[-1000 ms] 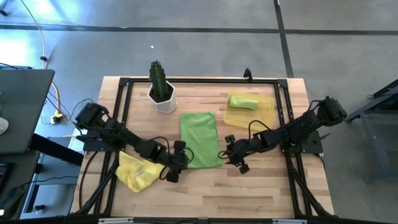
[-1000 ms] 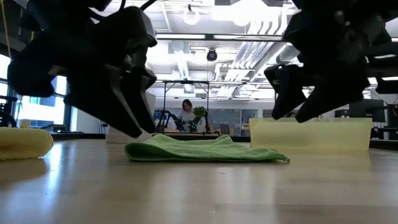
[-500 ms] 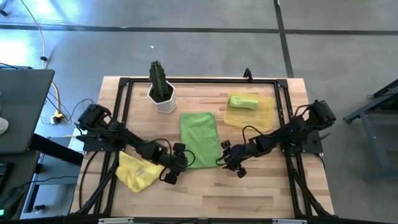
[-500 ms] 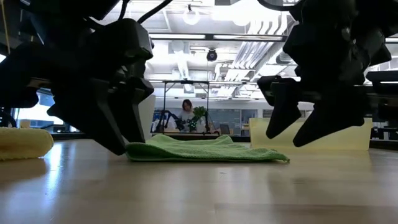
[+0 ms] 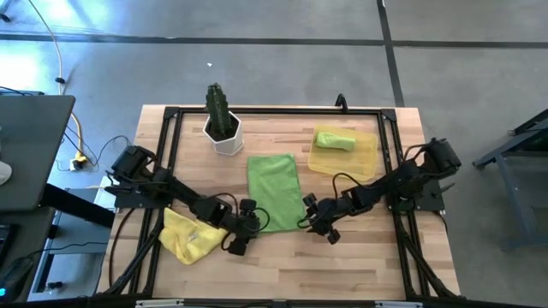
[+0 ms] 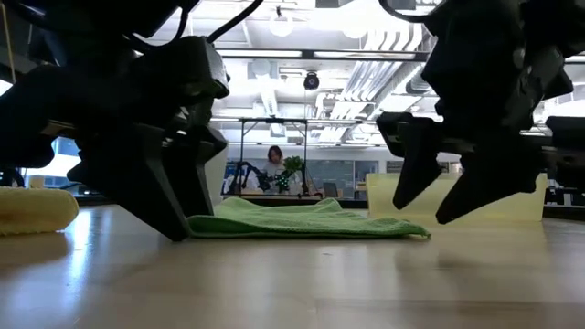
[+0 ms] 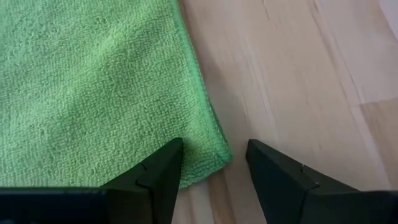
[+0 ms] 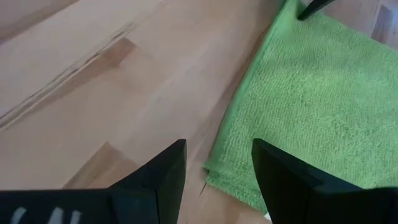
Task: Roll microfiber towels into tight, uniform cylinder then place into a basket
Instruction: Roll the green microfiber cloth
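**Both sets of fingers open at the near corners of the flat green towel**

The left fingers [image 7: 208, 180] stand apart, straddling one near corner of the flat towel [image 5: 276, 192]; one pad sits over the cloth, the other over bare counter [image 5: 368, 257]. The right fingers [image 8: 217, 177] are likewise spread, poised at the other near corner, its hem showing between them. Neither pair holds anything.

From above, the left gripper [image 5: 241, 236] and right gripper [image 5: 318, 219] flank the towel's near edge. The cloth lies spread in mid-counter, lightly rumpled in the low view.

It looks light, limp and slightly grippy, with no stiffness: I judge it will sag and bunch when lifted, and a roll will loosen unless kept pressed. The stitched hem at each corner seems the firmest hold; pinching both corners together should let the edge fold over evenly.

Beyond, a rolled green towel [image 5: 335, 139] already lies in the basket [image 5: 366, 158]. The yellow towel [image 5: 188, 238] lies crumpled beside the left arm. A cactus pot [image 5: 223, 128] stands behind.
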